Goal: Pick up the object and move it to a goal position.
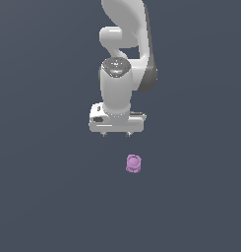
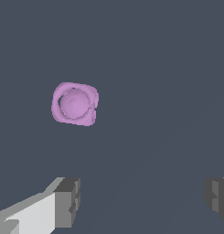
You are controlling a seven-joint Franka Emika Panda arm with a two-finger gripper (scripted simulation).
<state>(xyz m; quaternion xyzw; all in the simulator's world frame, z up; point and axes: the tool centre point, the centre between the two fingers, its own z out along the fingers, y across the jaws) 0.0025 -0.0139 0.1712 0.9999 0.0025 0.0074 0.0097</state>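
The object (image 1: 134,164) is a tiny pinkish-purple lumpy thing lying on the dark grey floor, a little toward the exterior view's right of the white arm's hand. In the wrist view the object (image 2: 74,104) shows from above, apart from both fingers. My gripper (image 1: 116,134) hangs above the floor, behind the object, with only the fingertip stubs showing below the hand. In the wrist view my gripper (image 2: 141,203) has its two grey fingers (image 2: 67,201) spread wide apart with nothing between them. It is open and empty.
The white arm (image 1: 123,49) rises behind the hand toward the top of the exterior view. A flat dark grey floor (image 1: 43,197) fills the rest of both views.
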